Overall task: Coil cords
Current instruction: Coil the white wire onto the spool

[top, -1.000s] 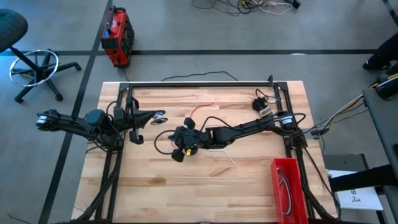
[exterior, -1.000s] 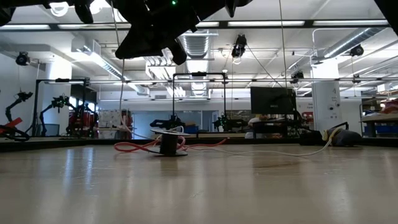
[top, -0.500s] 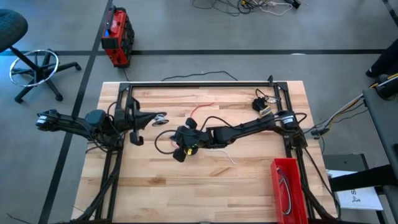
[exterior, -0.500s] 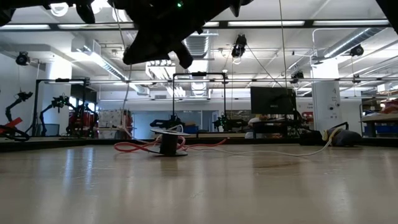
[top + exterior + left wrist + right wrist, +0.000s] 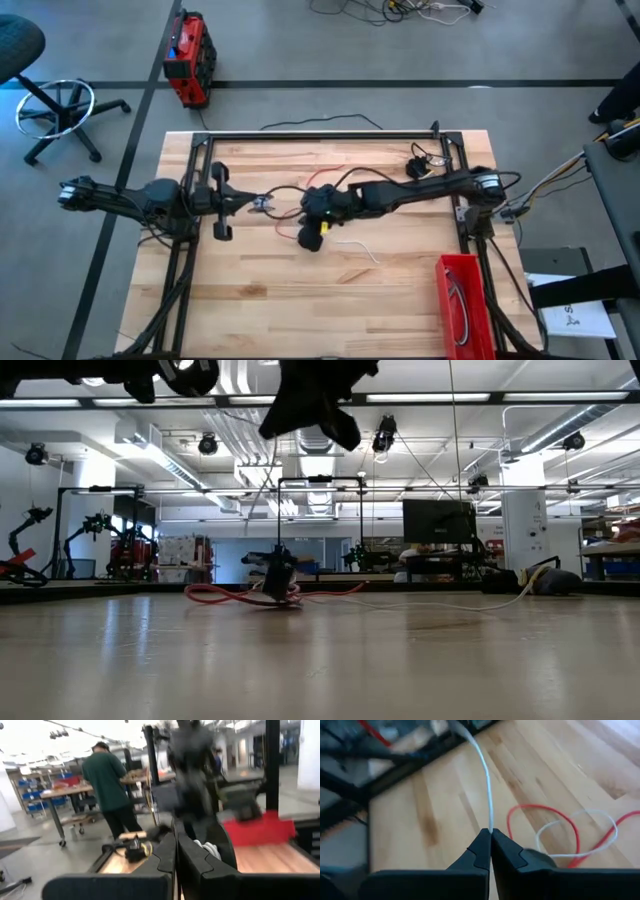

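The right gripper (image 5: 490,836) is closed on the thin white cord (image 5: 485,775) and holds it above the middle of the light wooden worktop (image 5: 300,300), probably so the cord can be drawn out before it is wound. The left gripper (image 5: 175,837) is also closed, near the left side of the worktop, and it holds the black spool with white cord wound on it. Below them the thin red cord (image 5: 550,815) lies in loose loops on the wood, crossing a white loop.

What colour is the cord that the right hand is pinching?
White. The white cord shows best in the right wrist view, leaving the shut right hand.
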